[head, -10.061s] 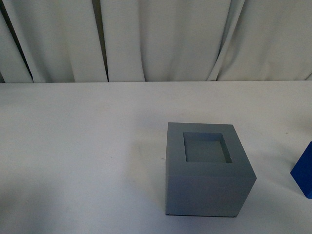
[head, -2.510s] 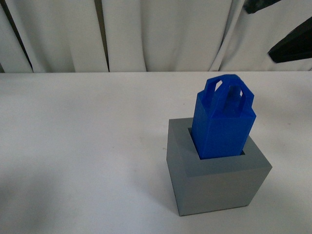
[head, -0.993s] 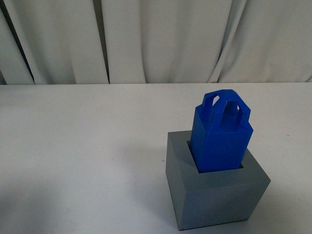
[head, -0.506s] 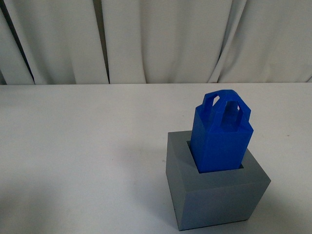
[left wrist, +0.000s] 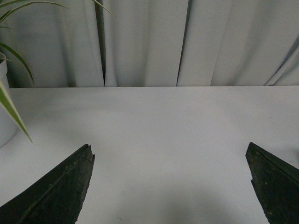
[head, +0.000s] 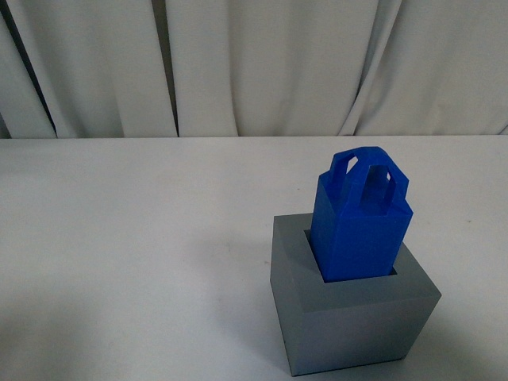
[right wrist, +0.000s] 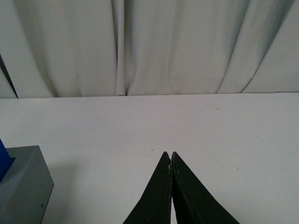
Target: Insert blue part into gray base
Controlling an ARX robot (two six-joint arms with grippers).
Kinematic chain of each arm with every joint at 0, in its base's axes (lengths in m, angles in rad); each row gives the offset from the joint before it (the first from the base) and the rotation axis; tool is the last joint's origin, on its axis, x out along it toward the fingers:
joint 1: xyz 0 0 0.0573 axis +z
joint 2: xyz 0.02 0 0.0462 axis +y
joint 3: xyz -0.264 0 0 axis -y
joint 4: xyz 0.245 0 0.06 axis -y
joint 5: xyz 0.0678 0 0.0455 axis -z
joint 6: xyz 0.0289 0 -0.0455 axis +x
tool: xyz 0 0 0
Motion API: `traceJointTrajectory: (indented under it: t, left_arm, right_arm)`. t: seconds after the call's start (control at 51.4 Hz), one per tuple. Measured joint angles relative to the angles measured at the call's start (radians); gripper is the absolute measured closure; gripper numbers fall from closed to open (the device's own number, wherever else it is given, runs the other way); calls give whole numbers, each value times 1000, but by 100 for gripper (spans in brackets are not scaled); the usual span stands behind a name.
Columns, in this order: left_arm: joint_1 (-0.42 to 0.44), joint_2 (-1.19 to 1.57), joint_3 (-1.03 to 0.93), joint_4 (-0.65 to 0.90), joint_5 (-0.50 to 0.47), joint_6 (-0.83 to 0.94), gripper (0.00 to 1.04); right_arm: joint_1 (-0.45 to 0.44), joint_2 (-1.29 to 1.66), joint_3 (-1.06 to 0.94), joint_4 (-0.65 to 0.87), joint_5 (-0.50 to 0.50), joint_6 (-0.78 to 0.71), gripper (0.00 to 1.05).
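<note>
Standing in the gray base [head: 349, 317] recess at near right of the bench [head: 119, 238]: blue part [head: 361, 226], protruding, possibly part-seated; a knock might tip it.
Left wrist: left tool [left wrist: 170, 186] spread wide, empty.
Right wrist: right tool [right wrist: 171, 161] clenched, empty, beside the base.

A white desk [head: 135, 230] spans the foreground, bare matte surface with soft shadows. Pale pleated curtains [head: 262, 63] hang behind its far edge. A plant's green leaves [left wrist: 11, 100] and white pot [left wrist: 3, 116] show beside the desk.
</note>
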Motion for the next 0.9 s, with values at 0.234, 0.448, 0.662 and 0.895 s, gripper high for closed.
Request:
traceJointTrajectory:
  t: [0.234,0.448,0.662,0.895]
  left_arm:
    - [0,0,0,0,0,0,6]
    - [0,0,0,0,0,0,6]
    - [0,0,0,0,0,0,6]
    - [0,0,0,0,0,0,6]
  right_arm:
    - [0,-78,0,-76,0,0,102]
    - [0,-132,0,-130,0,0,102]
    - [0,-312,1,-314,-2,0,102]
    - [0,-314,1,-318,-2,0,53]
